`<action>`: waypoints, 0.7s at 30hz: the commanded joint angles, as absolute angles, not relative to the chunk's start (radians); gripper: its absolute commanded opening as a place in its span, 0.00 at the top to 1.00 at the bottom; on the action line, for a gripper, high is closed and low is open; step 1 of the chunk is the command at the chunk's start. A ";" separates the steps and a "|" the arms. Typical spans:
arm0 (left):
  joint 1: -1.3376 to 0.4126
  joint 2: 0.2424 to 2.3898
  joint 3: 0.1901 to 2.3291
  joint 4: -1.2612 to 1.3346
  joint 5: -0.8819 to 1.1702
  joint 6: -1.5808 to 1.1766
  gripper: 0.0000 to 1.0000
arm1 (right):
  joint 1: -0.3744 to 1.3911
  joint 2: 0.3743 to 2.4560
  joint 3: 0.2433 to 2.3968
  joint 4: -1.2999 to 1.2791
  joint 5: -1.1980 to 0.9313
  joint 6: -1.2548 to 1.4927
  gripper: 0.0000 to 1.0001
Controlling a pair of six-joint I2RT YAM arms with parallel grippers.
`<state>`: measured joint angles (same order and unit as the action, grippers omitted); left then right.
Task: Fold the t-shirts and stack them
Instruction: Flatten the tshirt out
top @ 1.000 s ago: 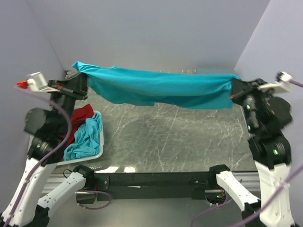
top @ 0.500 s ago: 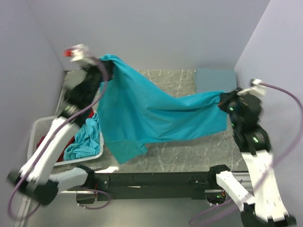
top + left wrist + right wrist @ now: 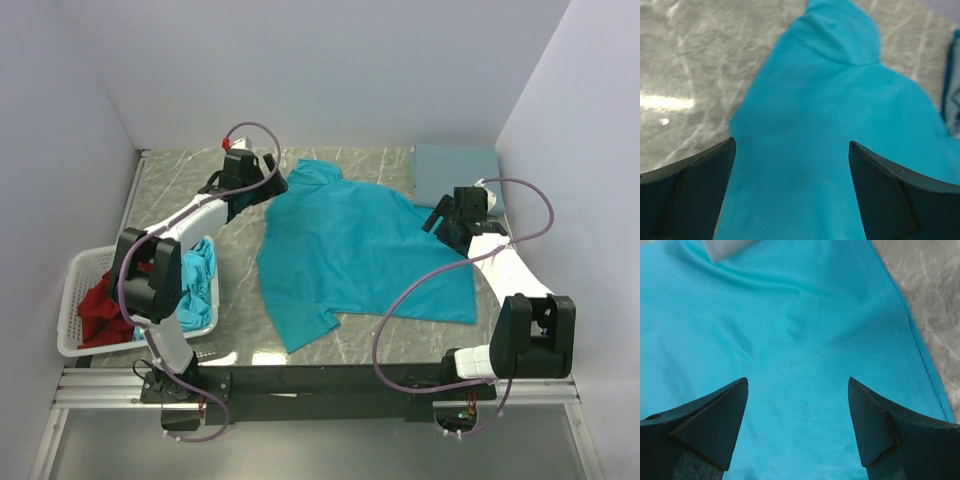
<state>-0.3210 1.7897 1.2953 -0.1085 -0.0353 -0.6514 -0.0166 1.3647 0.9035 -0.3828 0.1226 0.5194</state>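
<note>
A grey marbled tabletop [image 3: 340,335] sits between pale lavender walls. A bright teal short-sleeved t-shirt [image 3: 365,245] lies spread flat across its middle, one sleeve toward the far edge. The left pincer [image 3: 268,187] hovers over the shirt's far left shoulder, fingers wide apart and gripping nothing. The right pincer [image 3: 440,222] is over the shirt's right side, likewise spread and empty. A folded grey-blue t-shirt [image 3: 455,165] rests in the far right corner. At the left, a white plastic lattice basket [image 3: 110,347] holds a crumpled red t-shirt [image 3: 100,305] and another crumpled teal t-shirt [image 3: 195,275].
</note>
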 commanded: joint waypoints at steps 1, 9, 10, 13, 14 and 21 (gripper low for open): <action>-0.327 1.684 1.335 -0.008 0.003 -0.672 0.01 | -0.020 1.304 0.960 -0.307 0.161 0.522 0.13; -0.328 1.487 1.195 -0.029 0.031 -0.690 0.01 | -0.021 1.145 0.898 -0.351 0.207 0.555 0.13; -0.331 1.459 1.142 -0.028 0.044 -0.709 0.02 | -0.021 1.103 0.875 -0.373 0.212 0.578 0.13; -0.382 1.317 1.019 -0.095 0.032 -0.741 0.03 | -0.026 1.013 0.796 -0.414 0.254 0.618 0.13; -0.403 1.287 0.984 -0.115 0.017 -0.752 0.03 | -0.028 0.990 0.796 -0.422 0.255 0.624 0.13; -0.630 1.043 0.628 -0.276 0.020 -0.928 0.07 | -0.040 0.789 0.622 -0.434 0.307 0.670 0.08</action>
<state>-0.5732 1.1099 0.7143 -0.1616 0.0067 -0.8280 -0.0299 0.8474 0.6651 -0.4324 0.2520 0.6331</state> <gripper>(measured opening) 0.940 0.914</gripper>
